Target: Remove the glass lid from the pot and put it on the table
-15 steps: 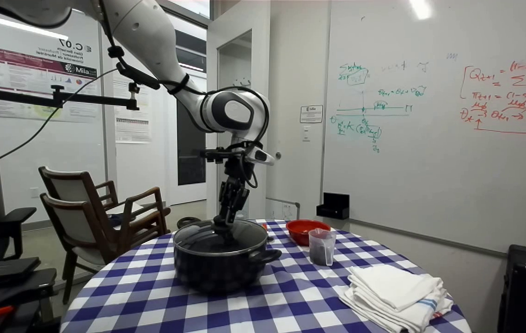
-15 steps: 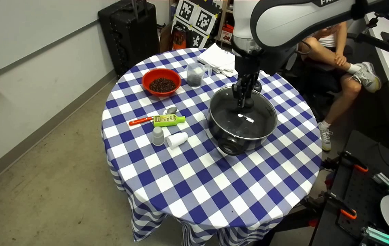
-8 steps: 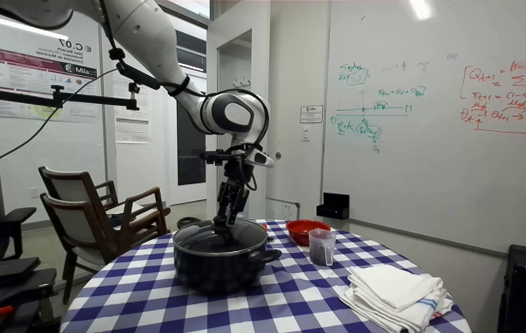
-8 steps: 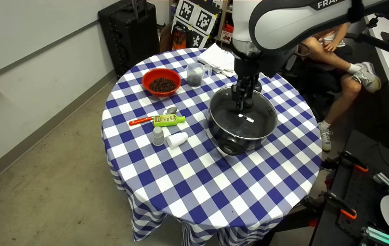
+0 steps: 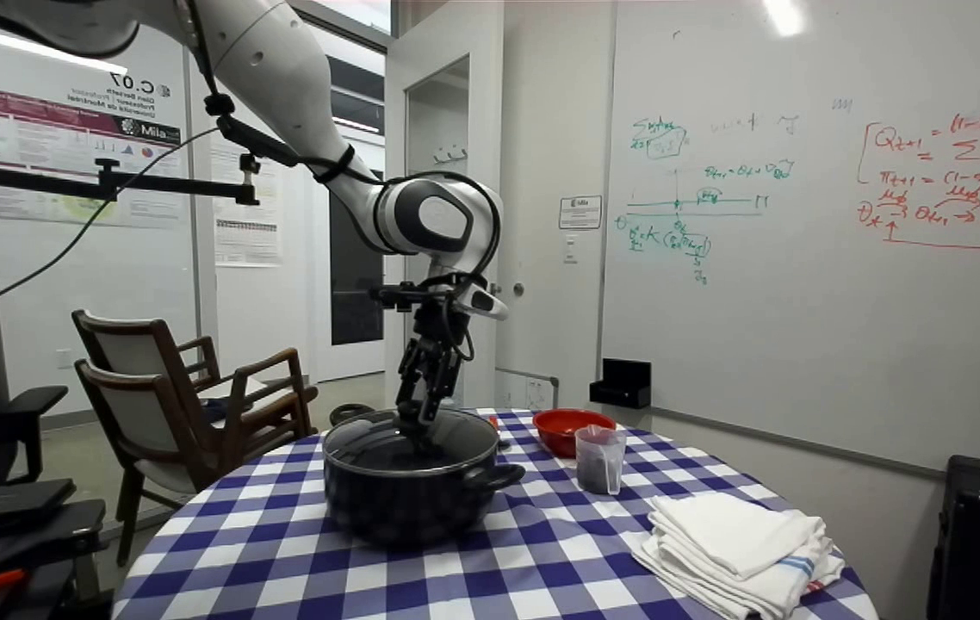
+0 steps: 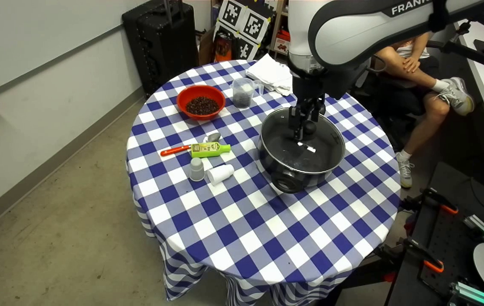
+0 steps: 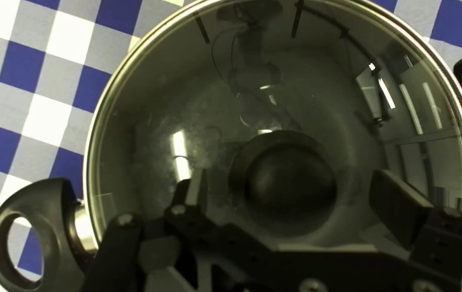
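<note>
The desk (image 5: 542, 551), round and cloth-covered, bears the pot (image 5: 408, 508), which in an exterior view stands nearer the left edge than the right. The glass lid (image 7: 162, 105) lies on the pot's rim, not yet lifted. The tool (image 7: 290, 186) is spread about the knob (image 7: 292, 178), a gap on each side. Left, I judge: clamping, lifting, setting down on the desk.

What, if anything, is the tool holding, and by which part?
Nothing: the wrist view shows the open black tool straddling the round black knob of the circular transparent glass lid, with a gap on either side.
</note>
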